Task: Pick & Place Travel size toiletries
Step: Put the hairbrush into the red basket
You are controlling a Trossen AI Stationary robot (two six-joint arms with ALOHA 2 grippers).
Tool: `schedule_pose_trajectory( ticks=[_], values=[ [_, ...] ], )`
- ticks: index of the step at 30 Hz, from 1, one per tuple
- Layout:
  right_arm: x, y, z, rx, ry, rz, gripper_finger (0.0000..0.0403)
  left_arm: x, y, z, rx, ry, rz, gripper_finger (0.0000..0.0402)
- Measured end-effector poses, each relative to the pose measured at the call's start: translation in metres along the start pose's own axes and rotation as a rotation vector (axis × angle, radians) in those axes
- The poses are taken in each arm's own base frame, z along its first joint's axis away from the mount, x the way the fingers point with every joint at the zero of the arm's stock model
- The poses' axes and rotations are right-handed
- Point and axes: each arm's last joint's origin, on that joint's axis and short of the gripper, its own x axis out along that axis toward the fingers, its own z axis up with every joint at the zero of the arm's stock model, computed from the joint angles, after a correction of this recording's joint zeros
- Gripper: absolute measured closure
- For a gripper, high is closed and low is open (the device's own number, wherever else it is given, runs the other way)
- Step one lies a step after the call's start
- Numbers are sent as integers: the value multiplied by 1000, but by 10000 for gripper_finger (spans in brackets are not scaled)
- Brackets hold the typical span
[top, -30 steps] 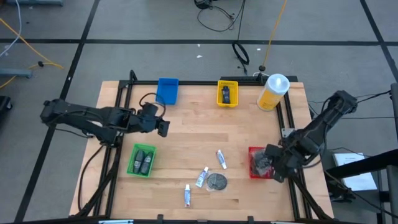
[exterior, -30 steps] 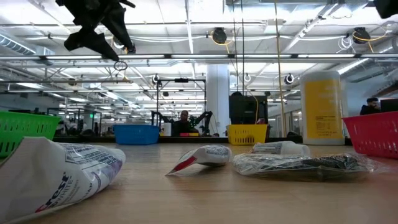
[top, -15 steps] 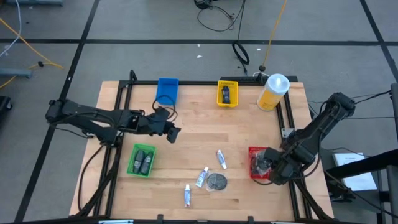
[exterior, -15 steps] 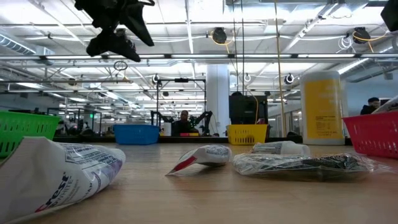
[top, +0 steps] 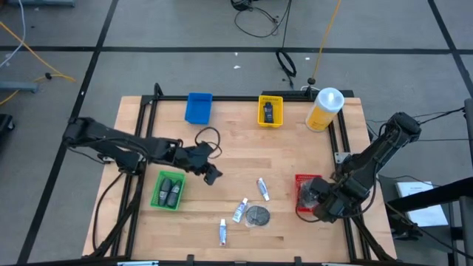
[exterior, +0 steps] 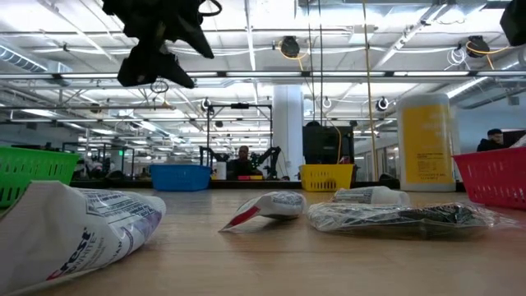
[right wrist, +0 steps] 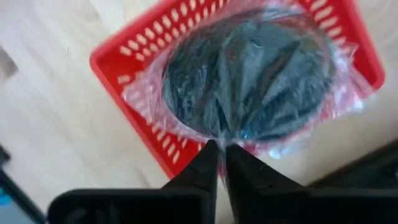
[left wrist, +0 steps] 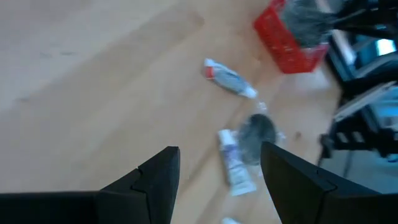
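Observation:
My left gripper [top: 212,176] hangs open over the middle of the table, slanting down toward the loose toiletries. These are three white tubes [top: 262,188] [top: 239,210] [top: 222,233] and a wrapped dark disc [top: 257,215], all lying flat on the wood. In the left wrist view a tube [left wrist: 235,165] and the disc [left wrist: 256,130] show between the fingers of the left gripper [left wrist: 217,158], farther off. My right gripper [right wrist: 221,149] stands over the red tray [right wrist: 134,81] at the table's right, shut on another wrapped dark disc [right wrist: 249,74]. My right gripper pinches the clear wrapper's edge [right wrist: 231,138] of the dark disc between its two fingertips. It comes from above, pointing down. The disc lies inside the red tray, its wrapper spilling over the rim.
A green tray [top: 168,190] with dark items sits at the left. A blue tray [top: 199,107] and a yellow tray [top: 270,111] with a small dark bottle stand at the far edge, beside a big yellow bottle [top: 325,108]. Bare wood lies between the trays.
My left gripper has swung toward the table's right and near edges, sinking and tipping further downward, staying open. My right gripper has sunk a little over the red tray.

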Motion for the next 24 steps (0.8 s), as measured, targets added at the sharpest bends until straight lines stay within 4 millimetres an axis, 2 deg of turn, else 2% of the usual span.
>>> schedule_pose_trajectory(
  ticks=[6,12,16,21,24],
  values=[
    [0,-1,3,-52,-102,-26,325,17,-15,-17,-97,22,-66,183],
    [-2,-5,5,-101,-150,-48,277,33,-23,-37,-186,74,-61,183],
    [-6,-8,7,-130,-155,-36,265,37,-27,-46,-222,76,-43,183],
    [-14,-15,7,-124,-165,9,264,37,-51,-44,-200,88,-54,183],
    [-20,-20,7,-116,-175,45,267,39,-63,-40,-172,99,-3,183]
  ],
)
